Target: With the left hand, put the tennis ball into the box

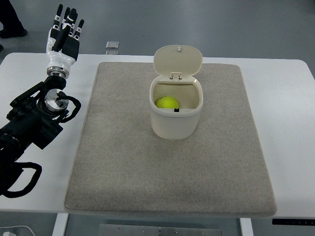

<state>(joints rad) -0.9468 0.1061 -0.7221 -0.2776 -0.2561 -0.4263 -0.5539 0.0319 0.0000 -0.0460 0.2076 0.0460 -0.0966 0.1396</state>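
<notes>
A yellow-green tennis ball (167, 102) lies inside the cream box (175, 123), which stands on the grey mat with its hinged lid (177, 59) tipped up at the back. My left hand (65, 32) is far off at the table's back left corner, well away from the box. Its fingers are spread straight and hold nothing. The black left arm (34, 120) runs in from the lower left edge.
A grey felt mat (123, 167) covers most of the white table (295, 128). A small silver object (112, 46) lies past the table's far edge. A person's dark shoe (12, 30) shows on the floor at top left.
</notes>
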